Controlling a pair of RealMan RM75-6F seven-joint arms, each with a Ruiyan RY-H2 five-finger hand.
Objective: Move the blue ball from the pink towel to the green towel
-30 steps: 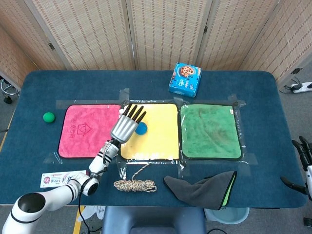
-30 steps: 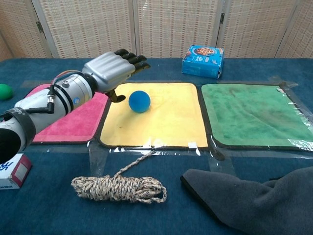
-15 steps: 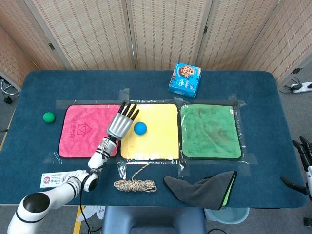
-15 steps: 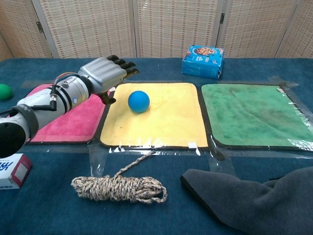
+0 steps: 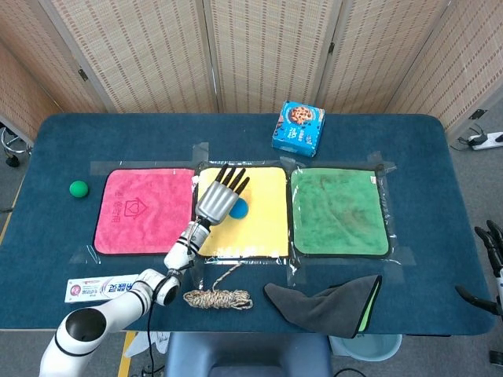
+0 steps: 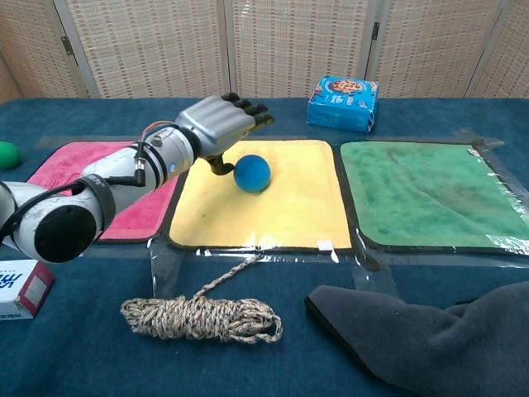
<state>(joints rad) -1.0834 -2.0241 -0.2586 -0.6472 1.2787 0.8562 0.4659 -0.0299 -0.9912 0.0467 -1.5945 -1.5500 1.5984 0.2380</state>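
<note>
The blue ball (image 5: 239, 209) (image 6: 251, 173) lies on the yellow middle towel (image 5: 255, 228) (image 6: 273, 211), between the pink towel (image 5: 141, 210) (image 6: 58, 159) and the green towel (image 5: 338, 212) (image 6: 421, 190). My left hand (image 5: 222, 193) (image 6: 221, 124) hovers just above and left of the ball with its fingers stretched out and apart, holding nothing. Its thumb hangs down close by the ball's left side; I cannot tell whether it touches. In the head view the hand covers the ball's left part. My right hand (image 5: 492, 242) shows only at the far right edge, fingers apart and empty.
A green ball (image 5: 78, 188) (image 6: 7, 155) sits left of the pink towel. A blue cookie box (image 5: 299, 127) (image 6: 343, 91) stands behind the towels. A rope coil (image 5: 218, 298) (image 6: 198, 318), a grey cloth (image 5: 326, 302) (image 6: 430, 339) and a toothpaste box (image 5: 98, 288) lie near the front edge.
The blue ball has rolled a little to the right on the yellow towel. My left hand drew back toward the pink towel, then swung right and now sits over the ball.
</note>
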